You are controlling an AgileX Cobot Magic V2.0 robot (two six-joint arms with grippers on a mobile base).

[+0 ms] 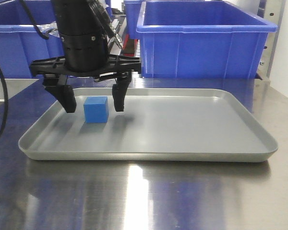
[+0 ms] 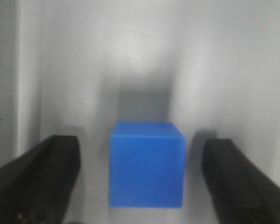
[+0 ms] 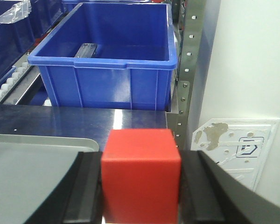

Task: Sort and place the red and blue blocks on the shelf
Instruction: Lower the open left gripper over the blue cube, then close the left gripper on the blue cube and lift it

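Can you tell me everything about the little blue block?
The blue block is a small plain cube, matte and smooth, mid blue all over. It sits flat on the grey tray. The open left pincer straddles it, one finger on each side with gaps, so only the tray touches it.

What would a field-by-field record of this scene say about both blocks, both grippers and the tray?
blue block: resting on the grey tray, not gripped
left gripper: open, one finger on each side of the blue block, gaps on both sides
right gripper: shut on the red block, facing a blue bin
steel tabletop: carries the grey tray
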